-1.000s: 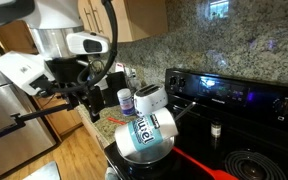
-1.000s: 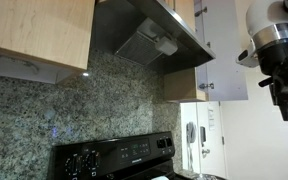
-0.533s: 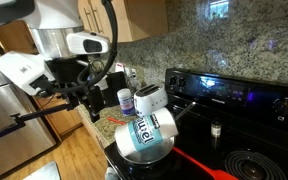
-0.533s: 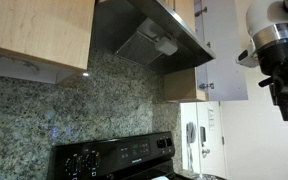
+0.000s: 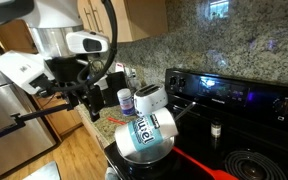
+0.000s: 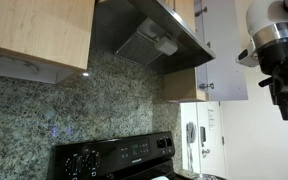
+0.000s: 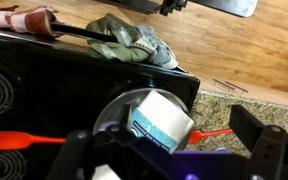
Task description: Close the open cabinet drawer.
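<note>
No open drawer can be made out in any view. The nearest candidate is a pale cabinet door point(image 6: 224, 45) that appears to stand ajar, up and to one side of the jaws, next to the range hood point(image 6: 149, 35). The gripper point(image 6: 286, 108) hangs in the air and touches nothing. In the wrist view its fingers point(image 7: 256, 135) are spread wide with nothing between them. Directly below the jaws sits a pot point(image 7: 119, 110) holding a white cylinder. A red spatula point(image 7: 24, 140) lies just beside it on the stove point(image 7: 44, 70), and a cloth point(image 7: 129, 40) is draped farther out. With the target unseen, a descent or sweep would likely clip the cylinder or pot and tip them. An off-centre push could also glance off the panel rather than shut it.
</note>
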Controlling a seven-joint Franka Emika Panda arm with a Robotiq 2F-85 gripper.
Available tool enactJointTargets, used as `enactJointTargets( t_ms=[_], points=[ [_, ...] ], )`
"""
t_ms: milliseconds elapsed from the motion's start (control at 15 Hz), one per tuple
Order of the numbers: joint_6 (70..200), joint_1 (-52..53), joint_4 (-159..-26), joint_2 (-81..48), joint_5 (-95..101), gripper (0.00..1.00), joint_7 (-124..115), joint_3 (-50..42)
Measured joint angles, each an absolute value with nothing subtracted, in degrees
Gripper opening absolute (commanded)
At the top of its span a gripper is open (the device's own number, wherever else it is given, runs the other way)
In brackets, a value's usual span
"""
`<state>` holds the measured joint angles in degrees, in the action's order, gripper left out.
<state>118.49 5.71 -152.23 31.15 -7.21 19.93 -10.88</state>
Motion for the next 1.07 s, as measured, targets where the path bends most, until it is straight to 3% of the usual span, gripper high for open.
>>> enactJointTargets(
  t_ms=[1067],
  points=[
    [118.7,5.1,-150.0,39.4,-10.1,1.0,20.0,-11.8]
  ],
)
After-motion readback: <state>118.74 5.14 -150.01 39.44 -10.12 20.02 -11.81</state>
